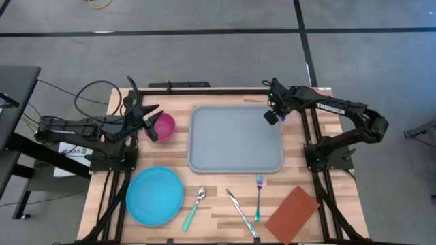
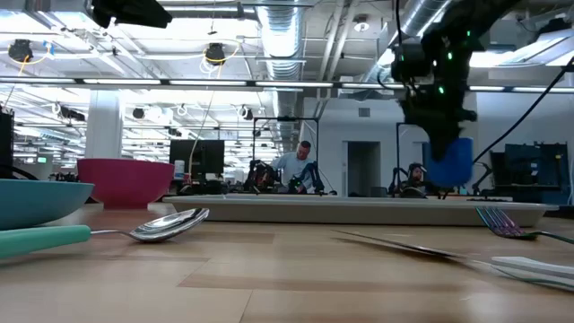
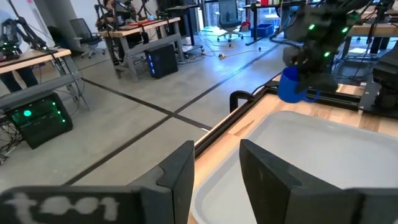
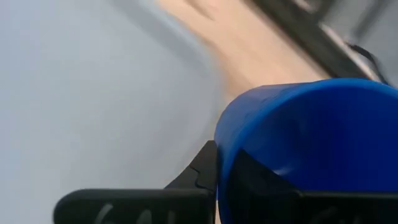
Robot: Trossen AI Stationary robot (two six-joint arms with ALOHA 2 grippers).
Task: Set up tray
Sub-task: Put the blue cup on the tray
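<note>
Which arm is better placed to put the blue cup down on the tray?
The right. Its gripper already holds the blue plastic cup above the far right corner of the grey-blue rectangular tray. The left gripper sits by the pink bowl.

This is a robotics lab in a large open industrial hall. Exposed silver ventilation ducts [image 2: 287, 36] and hanging lamps [image 2: 213, 54] run across a bare ceiling. Beyond the left gripper's fingers [image 3: 177, 180] lie a grey concrete floor [image 3: 124, 118], workbenches [image 3: 134, 31] with computer towers [image 3: 160, 60], office chairs [image 3: 84, 31] and a lit electronics box [image 3: 37, 115]. A person [image 2: 296, 166] sits at a far bench. The wooden table [image 1: 225, 197] is framed by black rails carrying both arms.
</note>
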